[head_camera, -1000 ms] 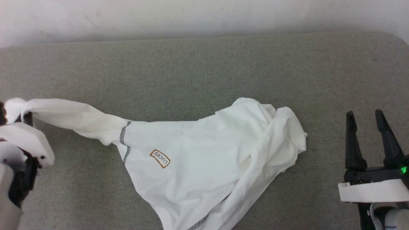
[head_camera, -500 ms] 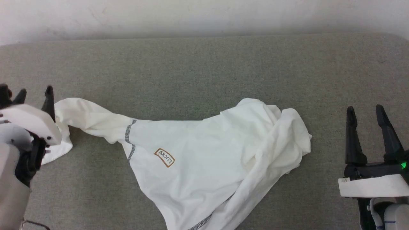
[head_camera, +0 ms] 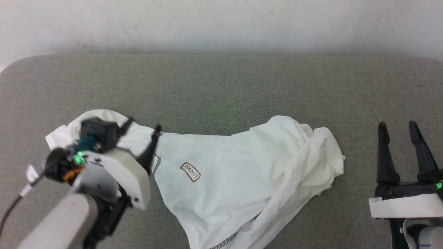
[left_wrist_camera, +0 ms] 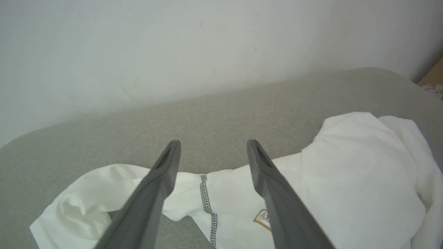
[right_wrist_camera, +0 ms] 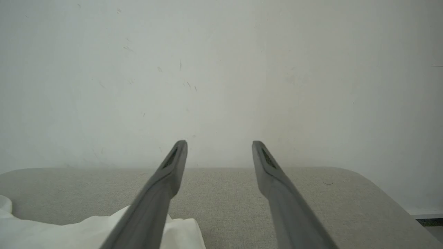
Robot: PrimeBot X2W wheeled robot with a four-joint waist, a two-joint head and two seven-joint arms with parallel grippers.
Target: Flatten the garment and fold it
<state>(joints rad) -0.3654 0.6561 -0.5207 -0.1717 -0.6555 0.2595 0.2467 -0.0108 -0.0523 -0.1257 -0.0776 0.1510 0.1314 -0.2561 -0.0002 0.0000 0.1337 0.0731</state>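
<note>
The white garment (head_camera: pixel 235 180) lies crumpled across the grey padded surface (head_camera: pixel 221 83), with a small brown label on it and a dashed grey seam by one sleeve. That sleeve (head_camera: pixel 100 119) rests loose at the left. My left gripper (head_camera: pixel 142 126) hovers open above the sleeve and seam, holding nothing. In the left wrist view the garment (left_wrist_camera: pixel 349 180) spreads below the left gripper (left_wrist_camera: pixel 213 142), whose fingers stand wide apart. My right gripper (head_camera: pixel 398 125) stands open at the lower right, clear of the cloth's bunched right end. The right wrist view shows the right gripper (right_wrist_camera: pixel 218 142) open, with a corner of the garment (right_wrist_camera: pixel 69 231) at lower left.
A pale wall (head_camera: pixel 221 24) runs behind the surface's far edge. The surface has rounded corners at the far left and far right. Bare grey padding stretches beyond the cloth and between its right end and my right gripper.
My left gripper has opened and let go of the sleeve, which dropped onto the surface. The left arm has then swung right over the sleeve. The head view shifted a little. The right gripper kept still.
</note>
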